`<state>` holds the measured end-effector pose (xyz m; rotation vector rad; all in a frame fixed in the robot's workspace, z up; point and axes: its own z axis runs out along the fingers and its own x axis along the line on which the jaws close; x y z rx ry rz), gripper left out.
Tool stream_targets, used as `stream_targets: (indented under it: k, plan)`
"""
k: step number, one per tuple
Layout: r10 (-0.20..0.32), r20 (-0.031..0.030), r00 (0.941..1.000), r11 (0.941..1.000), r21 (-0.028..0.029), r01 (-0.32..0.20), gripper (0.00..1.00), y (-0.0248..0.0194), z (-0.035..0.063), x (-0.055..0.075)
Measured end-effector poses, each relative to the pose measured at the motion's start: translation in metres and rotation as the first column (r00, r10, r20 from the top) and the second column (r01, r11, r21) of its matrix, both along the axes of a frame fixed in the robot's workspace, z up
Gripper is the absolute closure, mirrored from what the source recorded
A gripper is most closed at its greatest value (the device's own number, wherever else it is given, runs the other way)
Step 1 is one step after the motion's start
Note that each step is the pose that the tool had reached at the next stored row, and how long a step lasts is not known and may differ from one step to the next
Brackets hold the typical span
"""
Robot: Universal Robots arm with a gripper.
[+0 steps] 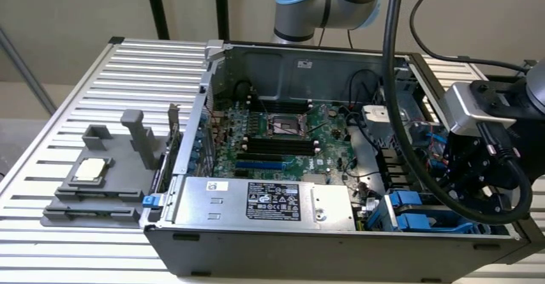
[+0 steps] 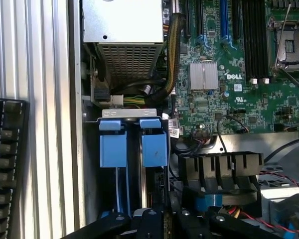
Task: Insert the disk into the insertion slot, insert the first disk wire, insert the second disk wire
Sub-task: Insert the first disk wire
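Observation:
The insertion slot [image 2: 120, 115] is a drive cage at the case's corner beside the power supply. Two bright blue carrier clips [image 2: 112, 144] stand side by side in it. Between them runs a dark edge-on strip; I cannot tell whether it is the disk. My gripper [image 2: 164, 219] hangs just over the cage, level with the right-hand clip, its dark fingers shut together; I cannot make out anything between them. In the exterior view the arm's wrist head [image 1: 485, 169] hovers over the same blue clips [image 1: 409, 209] at the case's near right corner. Red and black wires [image 2: 284, 186] lie beside the cage.
The open computer case [image 1: 341, 246] lies on a slatted metal table [image 1: 127, 73]. The silver power-supply box [image 1: 264, 201], the green motherboard [image 1: 290, 137] and a black ribbed duct [image 2: 222, 167] crowd round the cage. A grey fixture [image 1: 94, 182] stands at the exterior view's left. A keyboard [image 2: 5, 164] lies outside the case.

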<state>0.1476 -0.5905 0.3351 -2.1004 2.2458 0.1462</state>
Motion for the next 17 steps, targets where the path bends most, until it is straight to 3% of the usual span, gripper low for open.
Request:
stream_targets:
  k: [4, 5, 6, 8, 13, 17]
  plan:
    - [-0.001, 0.0001, 1.0000, 1.0000, -0.0003, 0.001, 0.82, 0.0001, 0.0001, 0.000]
    - [-0.001, 0.0000, 1.0000, 1.0000, -0.0005, 0.001, 0.82, 0.0000, 0.0011, 0.000]
    - [-0.001, 0.0000, 1.0000, 1.0000, -0.0005, 0.001, 0.76, 0.0000, 0.0028, 0.000]
    - [-0.001, 0.0000, 1.0000, 1.0000, -0.0006, 0.001, 0.76, -0.0004, 0.0075, -0.001]
    - [-0.001, 0.0001, 1.0000, 1.0000, -0.0006, 0.001, 0.76, -0.0019, 0.0127, -0.015]
    - [-0.001, 0.0002, 1.0000, 1.0000, -0.0005, 0.001, 0.76, -0.0021, 0.0127, -0.016]
